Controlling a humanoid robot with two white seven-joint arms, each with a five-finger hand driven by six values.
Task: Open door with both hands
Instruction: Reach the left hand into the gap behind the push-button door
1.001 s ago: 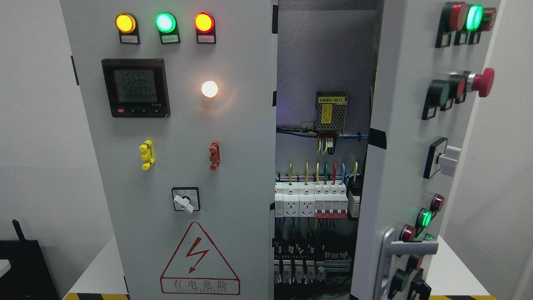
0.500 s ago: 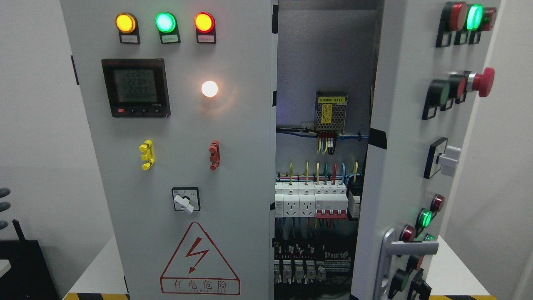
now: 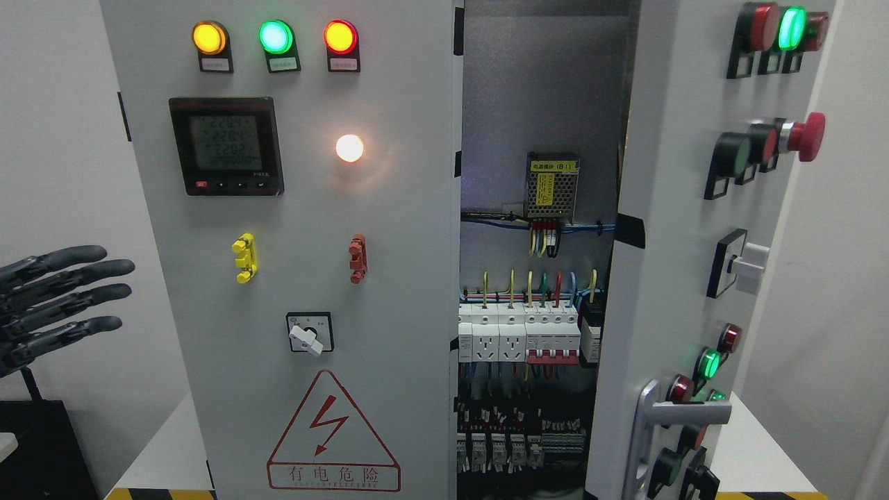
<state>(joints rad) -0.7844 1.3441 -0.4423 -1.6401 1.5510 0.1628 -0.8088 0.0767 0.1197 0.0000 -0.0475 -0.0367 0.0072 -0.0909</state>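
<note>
Fingers (image 3: 83, 274) of the left hand (image 3: 48, 302) reach in from the picture's left edge, dark grey, stretched out nearly straight and spread a little apart, grasping nothing. The hand hangs in front of the pale wall, left of the cabinet and apart from it — not touching the panel.

The cabinet's left door (image 3: 305, 278) stands shut and faces the camera. It carries three lit lamps along the top, amber (image 3: 209, 38), green (image 3: 276, 37) and red-orange (image 3: 340, 37), a digital meter (image 3: 227, 146) below them, a glowing white lamp (image 3: 349, 148), a yellow clip (image 3: 244, 258), a red clip (image 3: 357, 258), a rotary switch (image 3: 310, 333) and a red-outlined triangular warning sign (image 3: 332, 434) with a lightning bolt.

The right door (image 3: 667, 278) is swung outward on the right, seen at a steep angle, its metal handle (image 3: 677, 415) low down and a red mushroom button (image 3: 806, 136) standing out from its face. Between the two doors the interior shows — a small power supply (image 3: 551, 186) with a yellow label, coloured wires (image 3: 538, 285) and a row of white breakers (image 3: 517, 337).

The cabinet rests on a white table (image 3: 163, 451).
</note>
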